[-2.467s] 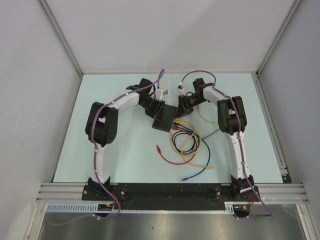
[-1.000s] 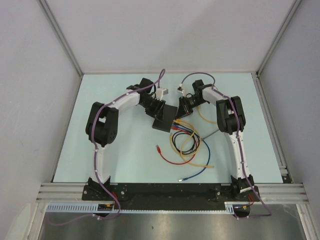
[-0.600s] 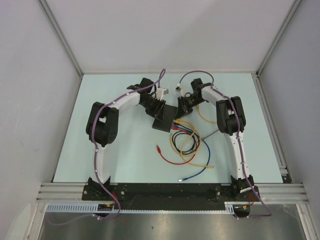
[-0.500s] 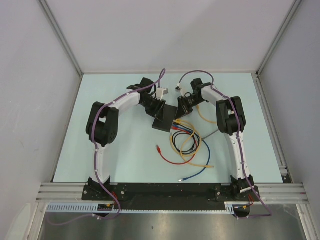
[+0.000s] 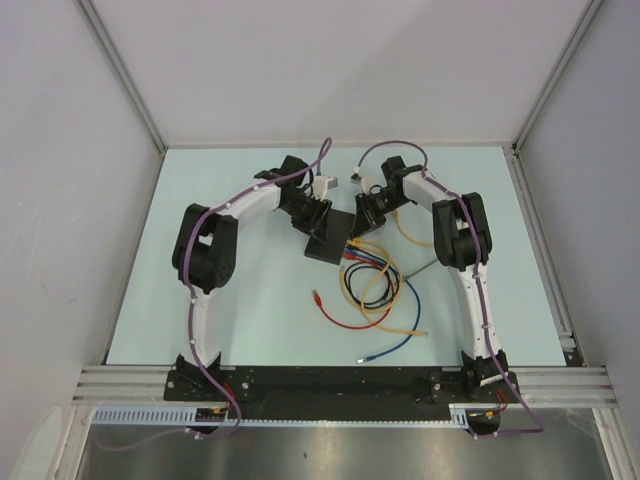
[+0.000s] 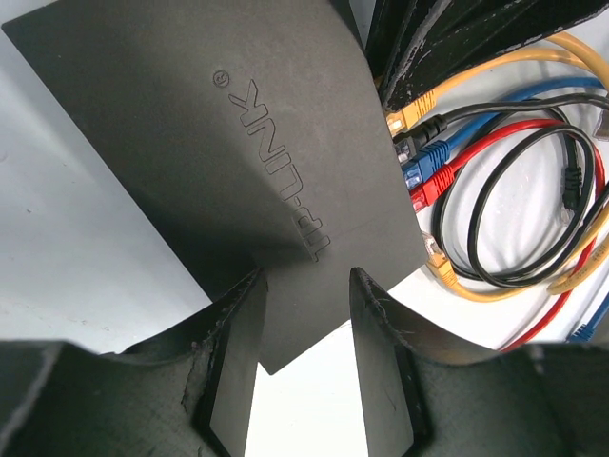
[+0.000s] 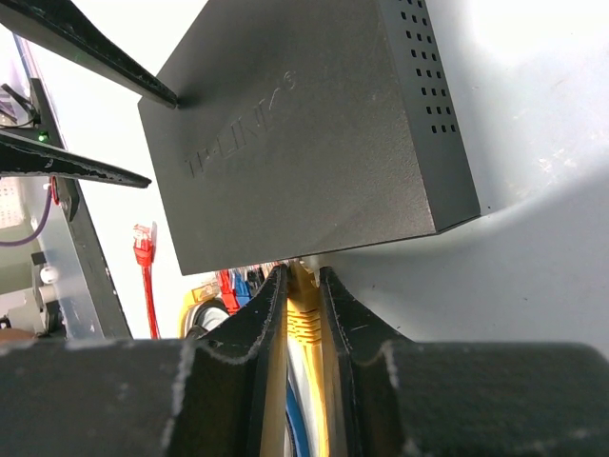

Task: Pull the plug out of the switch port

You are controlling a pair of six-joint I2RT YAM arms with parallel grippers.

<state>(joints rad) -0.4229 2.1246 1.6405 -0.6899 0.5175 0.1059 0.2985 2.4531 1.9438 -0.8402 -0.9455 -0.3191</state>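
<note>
Nothing had visibly moved over the last second; both arms kept position. The switch (image 5: 329,238) lay on the worktop (image 5: 240,300) between the tools. It was a flat matte-black box with "TP-LINK" embossed on its top face and round vent holes in one side wall. The left tool (image 6: 306,286) had its jaws apart, tips over that face. The right tool (image 7: 302,276) was clamped on the ribbed yellow plug (image 7: 304,326) at the port edge.
</note>
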